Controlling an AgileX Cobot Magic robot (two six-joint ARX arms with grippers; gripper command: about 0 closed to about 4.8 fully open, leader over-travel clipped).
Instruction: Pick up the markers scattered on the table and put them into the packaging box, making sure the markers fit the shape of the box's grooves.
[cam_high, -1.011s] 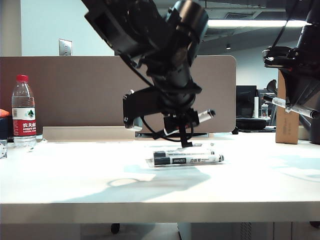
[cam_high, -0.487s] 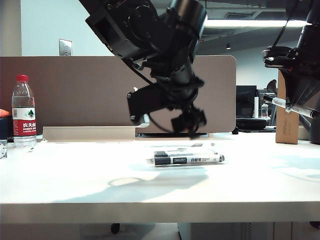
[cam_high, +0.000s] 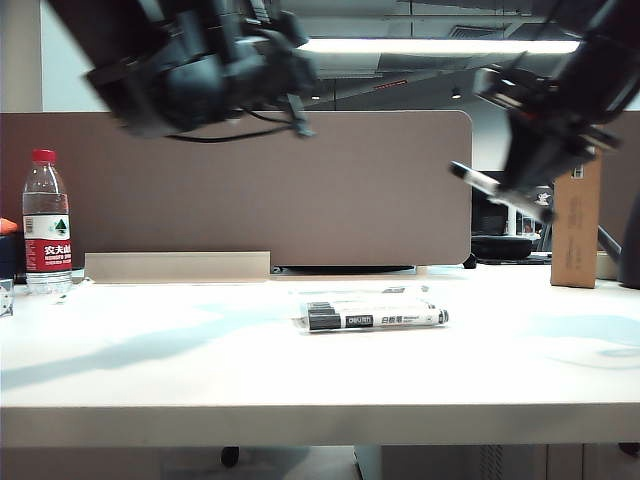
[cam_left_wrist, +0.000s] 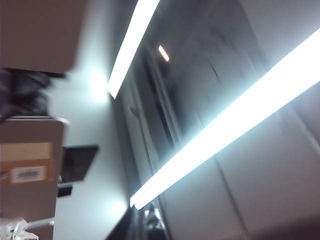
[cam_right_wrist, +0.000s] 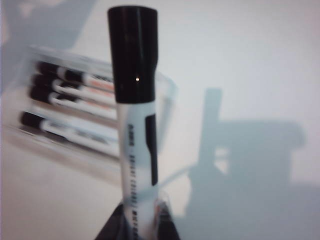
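Note:
The clear packaging box (cam_high: 372, 300) lies mid-table on the white table (cam_high: 150, 350), with several markers (cam_high: 375, 319) lying side by side in it. In the right wrist view the box (cam_right_wrist: 167, 92) and its markers (cam_right_wrist: 75, 97) lie beyond my right gripper (cam_right_wrist: 142, 216). That gripper is shut on a white marker (cam_right_wrist: 134, 115), black cap pointing away. In the exterior view my right gripper (cam_high: 528, 198) hangs high at the right, its marker (cam_high: 478, 180) slanting down-right. My left gripper (cam_high: 298, 118) is a blur high at the upper left; its wrist view faces the ceiling, and its jaws are too blurred to read.
A water bottle (cam_high: 47, 220) with a red cap stands at the far left. A tall brown cardboard box (cam_high: 575, 225) stands at the back right. A brown partition (cam_high: 380, 190) runs behind the table.
My left gripper let its marker go over the box, then swung up and to the left. My right arm has carried its marker leftwards, towards the middle.

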